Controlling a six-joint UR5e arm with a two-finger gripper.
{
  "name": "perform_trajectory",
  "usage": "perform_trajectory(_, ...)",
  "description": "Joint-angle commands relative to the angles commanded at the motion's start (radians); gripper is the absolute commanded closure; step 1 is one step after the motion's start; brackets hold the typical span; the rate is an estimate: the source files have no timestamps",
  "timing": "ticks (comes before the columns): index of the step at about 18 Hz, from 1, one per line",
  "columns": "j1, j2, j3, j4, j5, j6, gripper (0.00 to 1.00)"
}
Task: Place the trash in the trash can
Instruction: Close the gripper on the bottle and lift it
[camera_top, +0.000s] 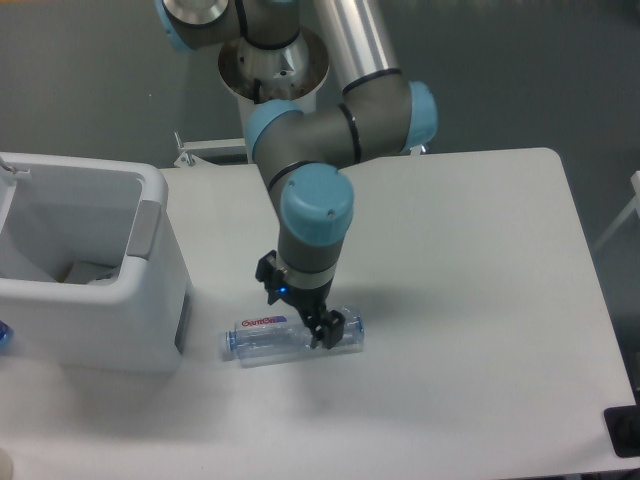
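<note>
Bottle of clear plastic (292, 340), red-blue label, lies flat beside the boxy white bin (150, 300); the black two-finger gripper (305, 318) straddles it, jaws apart, seemingly for a top-down grasp.

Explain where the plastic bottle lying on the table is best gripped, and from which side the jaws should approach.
Grip the bottle around the middle of its round body, coming straight down from above with the jaws across its narrow width. It lies flat on the table, long axis running left-right, cap toward the trash can, so only top and sides are free. The gripper is already over it.
</note>
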Motion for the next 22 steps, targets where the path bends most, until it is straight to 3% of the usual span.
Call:
perform_trajectory(8,-0.087,-0.057,0.003,0.008,0.146,-0.006,0.0)
perform_trajectory(22,-0.118,-0.126,0.023,0.005,0.147,-0.017,0.05)
